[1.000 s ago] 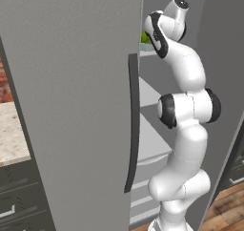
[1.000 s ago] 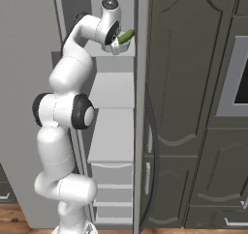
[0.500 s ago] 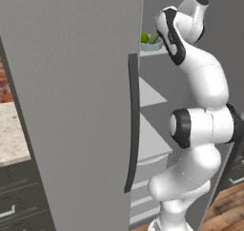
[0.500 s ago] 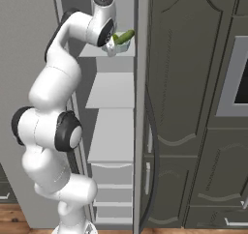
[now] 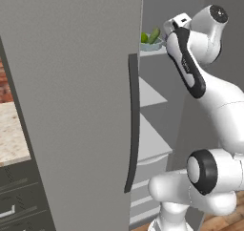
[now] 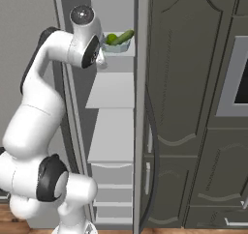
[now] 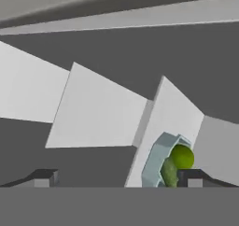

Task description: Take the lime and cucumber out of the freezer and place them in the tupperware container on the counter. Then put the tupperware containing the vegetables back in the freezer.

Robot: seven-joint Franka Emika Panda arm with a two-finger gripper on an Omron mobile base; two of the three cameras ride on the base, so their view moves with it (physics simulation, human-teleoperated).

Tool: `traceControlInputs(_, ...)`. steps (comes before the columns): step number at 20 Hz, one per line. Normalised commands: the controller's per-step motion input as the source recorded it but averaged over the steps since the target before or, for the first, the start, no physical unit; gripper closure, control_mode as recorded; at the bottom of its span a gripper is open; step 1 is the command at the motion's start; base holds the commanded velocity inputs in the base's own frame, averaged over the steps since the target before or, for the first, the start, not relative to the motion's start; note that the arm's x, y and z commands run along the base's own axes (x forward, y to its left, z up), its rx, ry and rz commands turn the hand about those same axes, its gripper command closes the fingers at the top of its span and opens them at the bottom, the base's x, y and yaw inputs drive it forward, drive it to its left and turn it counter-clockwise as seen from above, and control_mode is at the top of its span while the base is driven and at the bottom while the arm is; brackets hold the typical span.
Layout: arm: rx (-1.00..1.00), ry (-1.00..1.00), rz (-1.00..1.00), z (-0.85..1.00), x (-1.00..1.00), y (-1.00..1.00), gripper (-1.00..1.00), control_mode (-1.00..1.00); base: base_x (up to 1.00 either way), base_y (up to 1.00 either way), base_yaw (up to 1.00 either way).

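Note:
The freezer [image 6: 114, 90] stands with its grey door [image 5: 71, 82] swung wide. On its top shelf sits the pale blue tupperware container [image 6: 117, 45] [image 5: 153, 45], holding the lime [image 6: 111, 37] and the darker cucumber [image 6: 124, 36]. My gripper [image 6: 101, 60] hangs open just left of and slightly below the container, touching nothing. In the hand view the open gripper [image 7: 119, 178] has empty space between its tips. There the container [image 7: 156, 162], the lime [image 7: 182, 157] and the cucumber [image 7: 168, 173] lie low on the right by one fingertip [image 7: 193, 177].
The door's long dark handle [image 5: 133, 125] is close to my arm's left side. Lower freezer shelves and drawers [image 6: 112, 180] lie beneath. Tall dark cabinet doors [image 6: 193, 107] flank the freezer on the right. A strip of beige counter [image 5: 12, 130] over dark drawers [image 5: 14, 201] shows left of the door.
My hand has drawn back from the container on the top shelf and now sits lower and to its left. The elbow has swung outward and down. The jaws stay open.

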Motion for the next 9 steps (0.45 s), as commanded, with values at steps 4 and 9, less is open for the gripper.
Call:
traceControlInputs(4,-0.07,-0.03,0.0,0.05,-1.0,0.18,-1.0,-1.0,0.0,0.0,0.0)
traceControlInputs(9,-0.07,0.0,0.01,0.06,-1.0,0.21,-1.0,-1.0,0.0,0.0,0.0)
